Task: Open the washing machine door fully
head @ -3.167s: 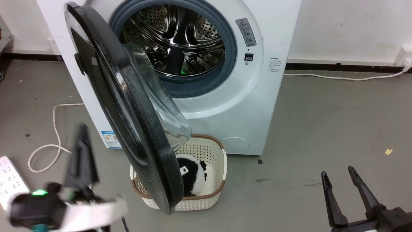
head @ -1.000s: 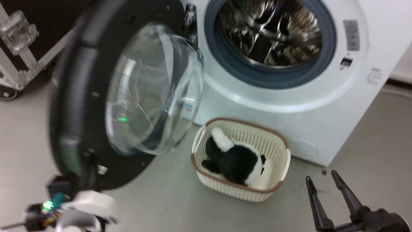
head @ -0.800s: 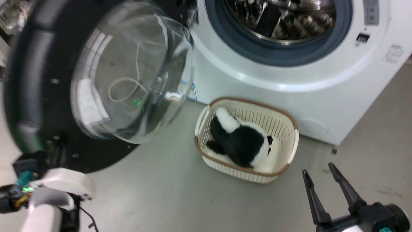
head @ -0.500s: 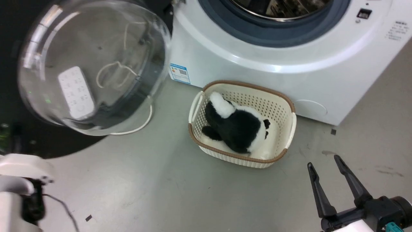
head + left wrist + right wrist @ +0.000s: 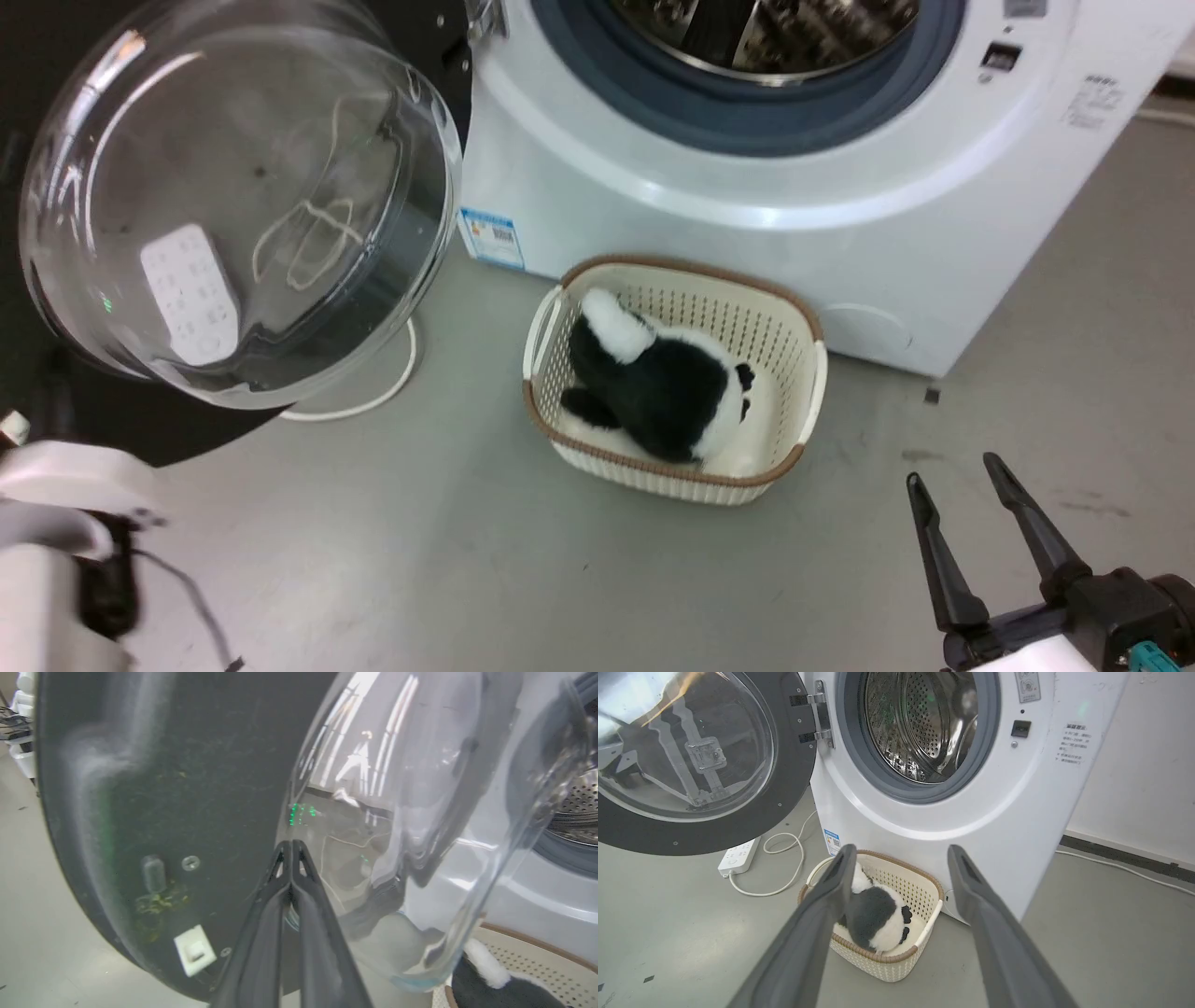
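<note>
Left of the washing machine (image 5: 747, 187), its door (image 5: 233, 187) hung wide; closed left gripper (image 5: 290, 847) drew back from the inner face, right gripper (image 5: 952, 468) splayed; no further outward push seemed due.

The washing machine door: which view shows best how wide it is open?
The right wrist view: the washing machine door shows most fully, with its hinge, swung wide beside the washing machine. The head view cuts off its top and left, giving mainly the glass bowl. The left wrist view, very close, gives part of rim and glass.
</note>
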### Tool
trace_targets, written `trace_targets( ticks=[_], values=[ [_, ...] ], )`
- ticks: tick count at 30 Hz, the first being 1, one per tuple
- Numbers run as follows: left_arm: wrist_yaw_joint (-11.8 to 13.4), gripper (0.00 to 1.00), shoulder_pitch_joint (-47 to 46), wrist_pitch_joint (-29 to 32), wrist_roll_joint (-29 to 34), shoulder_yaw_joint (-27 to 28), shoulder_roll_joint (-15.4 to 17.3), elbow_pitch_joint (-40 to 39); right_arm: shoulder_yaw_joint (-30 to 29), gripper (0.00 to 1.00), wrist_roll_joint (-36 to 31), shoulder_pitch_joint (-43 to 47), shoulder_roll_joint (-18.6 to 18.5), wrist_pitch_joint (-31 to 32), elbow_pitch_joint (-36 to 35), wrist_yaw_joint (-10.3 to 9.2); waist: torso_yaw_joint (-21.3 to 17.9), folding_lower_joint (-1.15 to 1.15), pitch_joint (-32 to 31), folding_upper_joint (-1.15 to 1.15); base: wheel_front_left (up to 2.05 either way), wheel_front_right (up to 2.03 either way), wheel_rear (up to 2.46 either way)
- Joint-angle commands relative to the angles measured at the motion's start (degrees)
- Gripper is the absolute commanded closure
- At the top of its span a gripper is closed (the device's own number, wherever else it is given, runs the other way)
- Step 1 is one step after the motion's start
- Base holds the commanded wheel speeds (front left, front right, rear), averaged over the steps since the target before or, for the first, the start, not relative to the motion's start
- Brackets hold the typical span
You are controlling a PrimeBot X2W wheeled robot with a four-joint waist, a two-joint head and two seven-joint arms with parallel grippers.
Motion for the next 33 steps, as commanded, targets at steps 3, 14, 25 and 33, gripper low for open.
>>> trace_targets(
  ticks=[3, 14, 25, 33],
  values=[
    [-0.9, 1.00, 3.6, -0.6, 1.3, -1.3, -2.8, -4.2, -0.8, 0.00, 0.4, -1.3, 0.5, -0.2, 0.2, -0.04, -1.7, 0.00, -3.6, 0.00, 0.00, 0.00, 0.00],
    [-0.9, 1.00, 20.6, -0.6, 10.4, -4.8, -14.2, -26.5, -1.9, 0.00, -1.9, 0.0, 1.2, -0.2, -1.0, -0.04, -10.9, 0.00, -12.8, 0.00, 0.00, 0.00, 0.00],
    [-0.6, 1.00, 29.0, -0.7, 17.4, -9.5, -19.2, -29.5, -1.6, 0.00, -1.3, 2.5, 1.9, -0.2, 0.9, -0.04, -16.5, 0.00, -14.8, 0.00, 0.00, 0.00, 0.00],
    [0.1, 0.00, 31.2, -0.7, 20.3, -11.5, -20.1, -28.7, -1.8, 0.00, -0.6, 3.3, 2.1, -0.2, 2.1, -0.04, -18.4, 0.00, -14.8, 0.00, 0.00, 0.00, 0.00]
  ],
)
